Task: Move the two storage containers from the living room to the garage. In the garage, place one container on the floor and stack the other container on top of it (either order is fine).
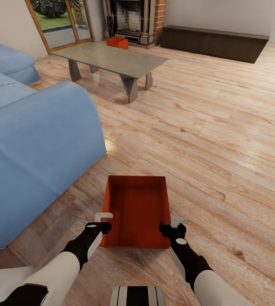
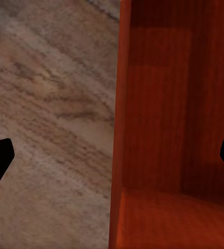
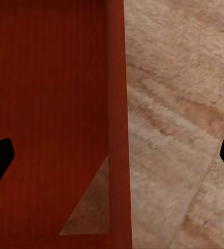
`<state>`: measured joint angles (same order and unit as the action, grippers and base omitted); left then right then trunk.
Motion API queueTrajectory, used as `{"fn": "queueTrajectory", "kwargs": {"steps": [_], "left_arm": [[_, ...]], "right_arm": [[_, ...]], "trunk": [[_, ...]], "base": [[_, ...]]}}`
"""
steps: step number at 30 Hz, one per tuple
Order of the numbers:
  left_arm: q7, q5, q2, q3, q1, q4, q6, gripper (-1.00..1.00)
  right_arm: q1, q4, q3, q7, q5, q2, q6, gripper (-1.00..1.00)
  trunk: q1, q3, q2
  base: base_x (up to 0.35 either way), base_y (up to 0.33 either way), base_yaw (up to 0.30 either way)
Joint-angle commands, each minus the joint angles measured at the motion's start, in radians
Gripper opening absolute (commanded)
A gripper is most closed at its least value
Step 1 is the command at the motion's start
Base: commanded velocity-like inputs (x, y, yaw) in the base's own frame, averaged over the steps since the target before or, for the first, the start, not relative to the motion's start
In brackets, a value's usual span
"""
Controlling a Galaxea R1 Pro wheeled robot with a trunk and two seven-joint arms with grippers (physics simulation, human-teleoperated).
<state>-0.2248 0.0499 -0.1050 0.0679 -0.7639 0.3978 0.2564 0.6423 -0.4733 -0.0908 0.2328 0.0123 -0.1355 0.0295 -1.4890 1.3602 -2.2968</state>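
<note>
Near storage container (image 1: 138, 211) straddled at its side walls by both grippers — wood floor (image 1: 222, 140) beneath.
Left gripper (image 1: 105, 222) and right gripper (image 1: 173, 225) are spread wide, one wall between each pair of fingers; actual grip cannot be told. Sofa (image 1: 35, 148) close on the left, open floor to the right. Second container (image 1: 117, 42) is seen beyond the grey table (image 1: 112, 57).

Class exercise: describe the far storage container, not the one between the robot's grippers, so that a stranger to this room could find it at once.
Start at the brick fireplace at the far end of the room. On the wood floor in front of it, just beyond the low grey table, sits a small red-orange open-top bin. It is the one bright thing among the dull stone, brick and dark wood around it.
</note>
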Motion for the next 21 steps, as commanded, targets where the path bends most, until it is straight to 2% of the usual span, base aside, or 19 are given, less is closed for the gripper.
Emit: {"fn": "queueTrajectory", "kwargs": {"steps": [1,8,12,21], "left_arm": [[-0.007,0.005,0.001,0.007,0.0,0.002,0.006,1.0],[-0.007,0.005,0.001,0.007,0.0,0.001,0.006,1.0],[-0.007,0.005,0.001,0.007,0.0,0.001,0.006,1.0],[-0.007,0.005,0.001,0.006,0.0,0.002,0.006,1.0]], "right_arm": [[0.001,0.001,-0.006,0.007,0.001,0.001,0.002,1.0],[0.0,0.001,-0.006,0.007,0.002,0.0,0.004,1.0],[0.001,0.001,-0.006,0.007,0.002,0.0,0.004,1.0],[0.001,0.001,-0.006,0.007,0.002,0.0,0.005,1.0]], "trunk": [[0.0,0.001,0.0],[0.0,0.001,0.0],[-0.015,0.013,-0.028],[-0.015,0.013,-0.028]], "base": [[0.0,0.0,0.0],[0.0,0.0,0.0],[0.0,0.0,0.0],[0.0,0.0,0.0]]}}
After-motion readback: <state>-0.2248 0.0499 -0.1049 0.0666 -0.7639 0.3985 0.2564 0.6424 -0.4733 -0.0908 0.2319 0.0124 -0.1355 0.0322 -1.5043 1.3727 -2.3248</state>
